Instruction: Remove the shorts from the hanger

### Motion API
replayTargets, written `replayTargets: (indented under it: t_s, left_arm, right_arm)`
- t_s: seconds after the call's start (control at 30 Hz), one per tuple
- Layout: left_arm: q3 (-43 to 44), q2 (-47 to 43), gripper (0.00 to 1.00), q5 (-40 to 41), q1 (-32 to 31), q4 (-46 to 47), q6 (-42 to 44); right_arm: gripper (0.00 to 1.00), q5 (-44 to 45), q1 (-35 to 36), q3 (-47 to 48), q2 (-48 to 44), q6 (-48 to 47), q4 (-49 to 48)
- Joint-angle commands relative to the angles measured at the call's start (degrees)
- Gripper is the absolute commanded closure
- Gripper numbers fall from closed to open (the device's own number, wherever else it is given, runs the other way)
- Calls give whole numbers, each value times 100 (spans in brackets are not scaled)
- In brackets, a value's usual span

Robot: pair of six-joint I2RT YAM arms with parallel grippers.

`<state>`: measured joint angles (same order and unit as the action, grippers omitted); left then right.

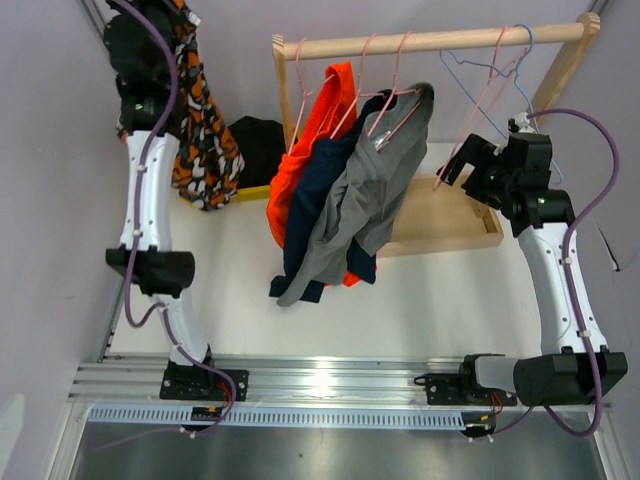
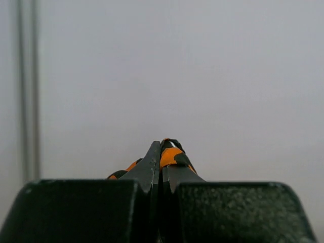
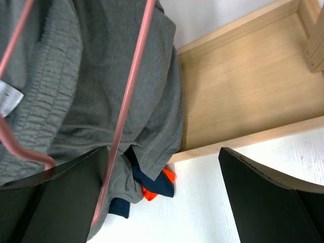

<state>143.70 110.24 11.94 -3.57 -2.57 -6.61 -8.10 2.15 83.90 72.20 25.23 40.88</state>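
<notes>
Three shorts hang on pink hangers from the wooden rail (image 1: 440, 41): bright orange shorts (image 1: 320, 120), navy shorts (image 1: 312, 200) and grey shorts (image 1: 370, 190). My left gripper (image 1: 185, 20) is shut on the patterned orange, black and white shorts (image 1: 205, 140), held high at the back left; the cloth shows between its jaws in the left wrist view (image 2: 172, 154). Black shorts (image 1: 258, 145) lie behind. My right gripper (image 1: 462, 162) is open beside an empty pink hanger (image 3: 126, 101), with the grey shorts (image 3: 76, 76) just left of it.
A wooden rack base tray (image 1: 440, 215) lies under the rail, also in the right wrist view (image 3: 243, 76). Blue and pink empty hangers (image 1: 490, 65) hang at the rail's right end. A yellow strip (image 1: 245, 193) lies under the black shorts. White tabletop (image 1: 400, 310) in front.
</notes>
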Motion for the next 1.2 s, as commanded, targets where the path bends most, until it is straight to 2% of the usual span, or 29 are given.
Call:
replayTargets:
  t_s: [0.0,0.03,0.13,0.23,0.33,0.37,0.4,0.43,0.47,0.5,0.53,0.57,0.77,0.8,0.93,1.07,1.17]
  left_arm:
    - [168,366,100,-562,-11,2579,-482]
    - [150,628,100,-483,-99,2734,-220]
    - [63,929,100,-281,-117,2919,-192]
    - [-1733,702,100,-106,-126,3578,-270]
    - [-3108,570,100,316,-117,3588,-515]
    - [-3416,413,97,387,-117,3640,-586]
    - [-4237,307,92,518,-117,3606,-700]
    - [-4488,210,82,563,-82,3571,-980]
    - [-4726,17,44,555,-65,3623,-1122]
    - [-5111,-54,18,337,-38,3632,-1210]
    - [-5298,-107,4,257,5,3432,-1254]
    - [-5317,-168,1,195,23,3212,-1272]
    - [-4535,-695,1,-262,94,1244,-1097]
    - [-4491,-1010,1,-332,94,1015,-1071]
    - [-4219,-1836,0,-281,85,-853,-1219]
    - [-4411,-2681,1,-228,76,-2096,-1447]
    - [-5139,-3550,1,-254,59,-2441,-1606]
  right_arm:
    - [1,-96,127,-92,74,-36,-274]
    - [1,-113,154,-110,66,-36,-300]
    - [1,-87,198,-102,83,-36,-300]
    - [1,-95,268,-75,127,-19,-300]
    - [1,-87,329,12,171,8,-291]
    - [1,-61,338,56,180,8,-274]
    - [1,-43,356,74,180,17,-265]
    - [1,-17,408,109,163,34,-248]
    - [1,-8,417,127,162,34,-239]
    - [1,-8,426,144,154,43,-221]
    - [1,10,470,153,93,34,-186]
    - [0,27,479,153,49,43,-169]
    - [1,221,540,101,-399,113,69]
    - [1,317,541,83,-478,131,165]
    - [1,362,549,57,-848,271,376]
    - [1,221,690,284,-1112,377,552]
    - [1,195,988,687,-1103,447,702]
